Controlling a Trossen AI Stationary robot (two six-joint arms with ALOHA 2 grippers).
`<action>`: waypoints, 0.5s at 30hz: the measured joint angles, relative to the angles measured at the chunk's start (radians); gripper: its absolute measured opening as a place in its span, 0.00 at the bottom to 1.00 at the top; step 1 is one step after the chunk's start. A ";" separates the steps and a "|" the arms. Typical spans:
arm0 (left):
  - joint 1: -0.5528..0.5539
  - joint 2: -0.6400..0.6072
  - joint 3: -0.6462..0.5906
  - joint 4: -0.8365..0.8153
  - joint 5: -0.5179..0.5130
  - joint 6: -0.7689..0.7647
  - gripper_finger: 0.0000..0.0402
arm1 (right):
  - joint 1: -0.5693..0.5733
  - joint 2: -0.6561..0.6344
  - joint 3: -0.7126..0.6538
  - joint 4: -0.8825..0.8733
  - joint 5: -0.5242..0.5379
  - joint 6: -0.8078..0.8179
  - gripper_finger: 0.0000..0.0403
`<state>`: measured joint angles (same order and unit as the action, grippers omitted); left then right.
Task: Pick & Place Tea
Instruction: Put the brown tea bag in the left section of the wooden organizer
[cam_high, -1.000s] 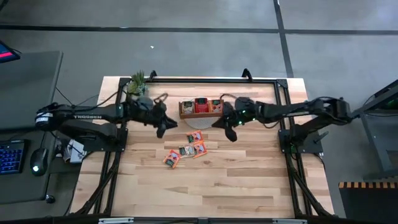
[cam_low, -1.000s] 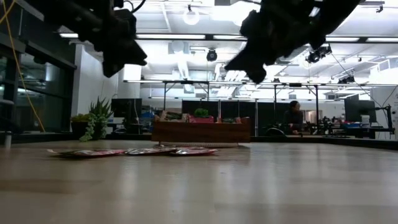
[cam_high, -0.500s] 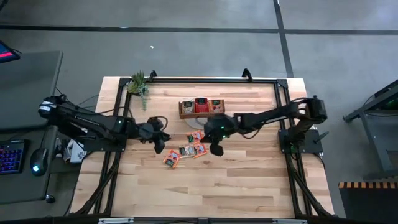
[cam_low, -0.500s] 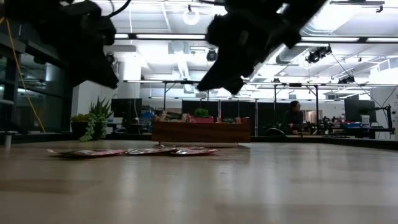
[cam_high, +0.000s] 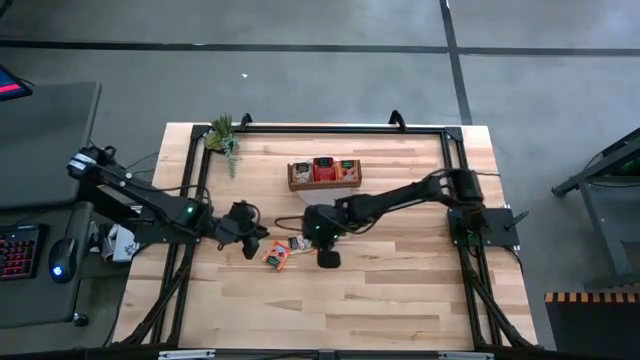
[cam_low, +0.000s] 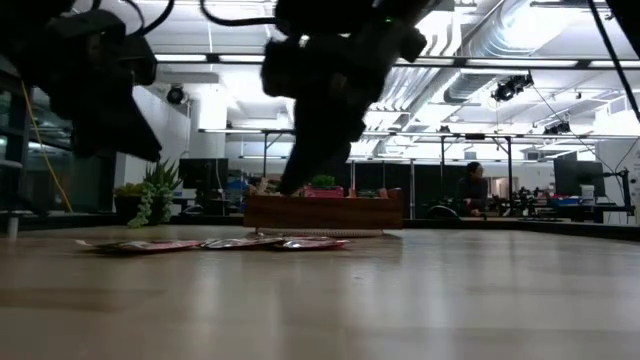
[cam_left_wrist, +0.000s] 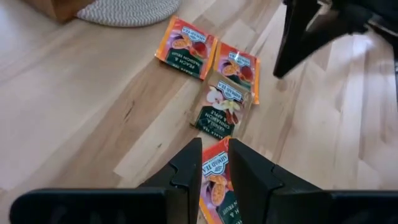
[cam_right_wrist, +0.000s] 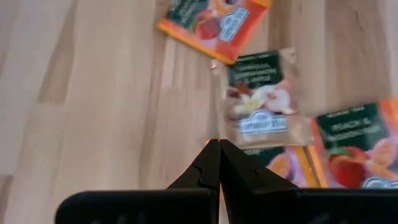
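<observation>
Several flat square tea sachets lie flat on the wooden table: orange ones and a green-grey one; in the high view they form a small cluster. My left gripper hovers just left of the cluster, its fingers narrowly open, and another orange sachet on the table shows through the gap. My right gripper is shut, points steeply down and hangs above the table at the cluster's right side. The wooden tray stands farther back.
A woven round mat lies between the tray and the sachets. A small potted plant stands at the far left corner. A black frame borders the table. Bare wood stretches toward the near edge.
My right gripper has swung from beside the tray toward the near edge and left, sinking and tipping further down, to the sachets' right side. My left gripper has come from near the plant toward the near edge and lower, next to the sachets. The sachets have stayed put.
</observation>
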<state>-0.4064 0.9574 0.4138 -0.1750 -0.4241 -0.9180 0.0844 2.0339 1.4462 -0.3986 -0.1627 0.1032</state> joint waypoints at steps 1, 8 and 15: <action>-0.009 0.000 -0.010 0.004 -0.007 -0.012 0.19 | 0.000 0.017 0.024 -0.018 0.006 0.000 0.00; -0.021 0.000 -0.066 0.058 -0.023 -0.082 0.19 | -0.008 0.062 0.080 -0.065 0.049 0.000 0.00; -0.020 0.024 -0.096 0.157 -0.043 -0.083 0.19 | -0.022 0.062 0.077 -0.040 0.052 -0.023 0.00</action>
<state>-0.4263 0.9811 0.3174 -0.0176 -0.4667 -1.0008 0.0626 2.0964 1.5236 -0.4386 -0.1105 0.0797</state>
